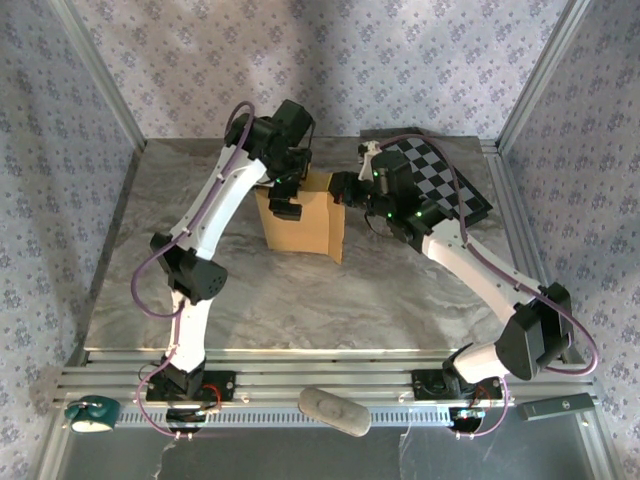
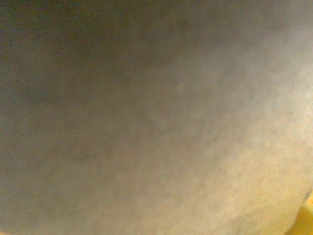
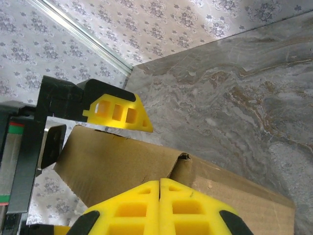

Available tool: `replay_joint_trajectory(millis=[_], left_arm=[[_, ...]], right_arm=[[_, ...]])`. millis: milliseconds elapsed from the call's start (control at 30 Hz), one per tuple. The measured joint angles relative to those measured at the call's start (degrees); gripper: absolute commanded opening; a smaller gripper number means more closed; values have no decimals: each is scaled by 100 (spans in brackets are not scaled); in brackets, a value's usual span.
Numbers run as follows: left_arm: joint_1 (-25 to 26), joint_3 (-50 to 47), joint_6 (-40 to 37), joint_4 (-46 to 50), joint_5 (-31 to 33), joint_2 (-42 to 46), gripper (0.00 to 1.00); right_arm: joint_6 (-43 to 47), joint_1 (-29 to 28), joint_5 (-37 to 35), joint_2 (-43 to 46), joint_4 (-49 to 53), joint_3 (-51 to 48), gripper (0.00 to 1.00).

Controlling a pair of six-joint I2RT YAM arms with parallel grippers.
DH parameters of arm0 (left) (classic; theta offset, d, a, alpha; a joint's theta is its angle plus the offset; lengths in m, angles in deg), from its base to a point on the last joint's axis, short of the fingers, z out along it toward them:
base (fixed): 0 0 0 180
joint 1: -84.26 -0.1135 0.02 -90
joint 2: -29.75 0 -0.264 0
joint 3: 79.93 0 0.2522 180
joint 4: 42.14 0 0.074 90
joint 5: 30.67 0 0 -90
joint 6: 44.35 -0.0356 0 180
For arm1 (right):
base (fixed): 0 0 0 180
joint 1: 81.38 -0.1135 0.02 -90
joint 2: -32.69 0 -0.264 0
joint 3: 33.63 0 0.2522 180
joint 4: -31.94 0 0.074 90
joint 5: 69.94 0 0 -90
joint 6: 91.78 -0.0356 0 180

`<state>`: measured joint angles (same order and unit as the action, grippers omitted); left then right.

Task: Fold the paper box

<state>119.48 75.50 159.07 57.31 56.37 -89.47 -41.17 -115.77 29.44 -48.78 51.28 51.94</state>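
Observation:
The paper box (image 1: pixel 305 228) is tan cardboard standing up on edge at the middle back of the table. My left gripper (image 1: pixel 283 197) hangs over its upper left part with jaws wide open. One of its yellow fingers (image 3: pixel 120 112) shows beyond the cardboard's top edge. In the left wrist view the paper box (image 2: pixel 156 117) is a blurred tan surface right at the lens. My right gripper (image 3: pixel 160 181) is shut, nothing between its fingers, its tips against the paper box (image 3: pixel 122 161) just left of a crease. From above, the right gripper (image 1: pixel 345 188) sits at the box's upper right edge.
A black-and-white checkerboard panel (image 1: pixel 445 175) lies at the back right, behind the right arm. The marble table (image 1: pixel 300 300) has bare room in front of the box. On the near rail lie a grey oval object (image 1: pixel 335 410), a teal item (image 1: pixel 92 413) and a black remote (image 1: pixel 560 407).

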Motion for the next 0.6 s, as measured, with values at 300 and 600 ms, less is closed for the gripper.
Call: replay_joint_trajectory(millis=[300, 600], left_arm=[[-122, -1392, 76, -737, 76, 713, 62], [-164, -1891, -2, -1008, 59, 1075, 50]], right_arm=[[334, -61, 131, 50, 0, -42, 8], [393, 310, 474, 59, 444, 282, 54]])
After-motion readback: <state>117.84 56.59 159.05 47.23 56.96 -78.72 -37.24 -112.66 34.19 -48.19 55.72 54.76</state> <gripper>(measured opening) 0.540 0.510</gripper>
